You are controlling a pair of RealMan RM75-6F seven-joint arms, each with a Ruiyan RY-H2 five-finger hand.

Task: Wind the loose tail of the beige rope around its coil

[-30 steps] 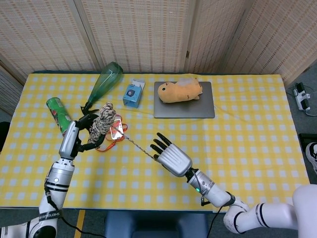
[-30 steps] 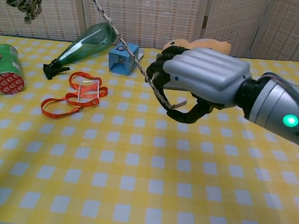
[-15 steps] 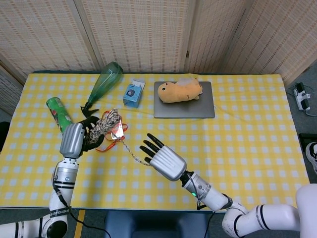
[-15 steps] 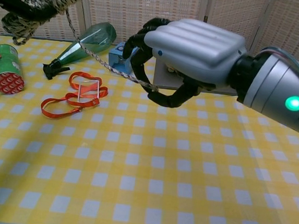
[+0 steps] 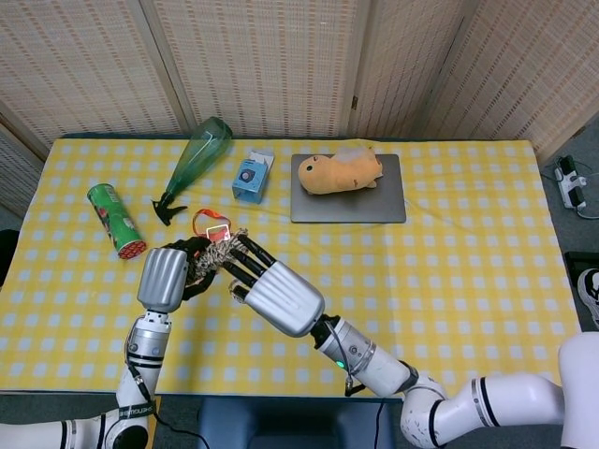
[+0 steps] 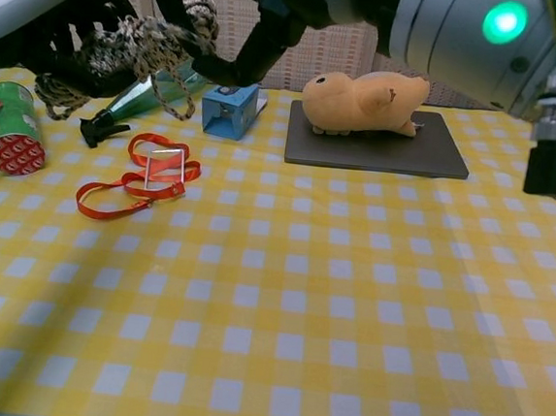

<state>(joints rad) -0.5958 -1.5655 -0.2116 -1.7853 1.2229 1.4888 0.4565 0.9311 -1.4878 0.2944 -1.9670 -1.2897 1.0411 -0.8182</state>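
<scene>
Beige rope [image 6: 127,44] bunched up in the left hand [image 5: 168,274], held tight above the bench [image 5: 468,271]. Right hand [image 5: 271,290] just beside it, dark fingers [image 5: 245,262] reaching into the coil; cannot tell if holding the loose tail.

Yellow checked cloth on the bench. Woven screens behind.

From the head view, rope mostly hidden between the two hands. From the chest view, rope plain to see, with loops hanging down. Also there: green bottle [image 5: 197,159], green can [image 6: 10,126], blue box [image 6: 230,108], red strap [image 6: 139,181], and orange soft toy [image 6: 365,101] on a grey pad [image 6: 438,156].
</scene>
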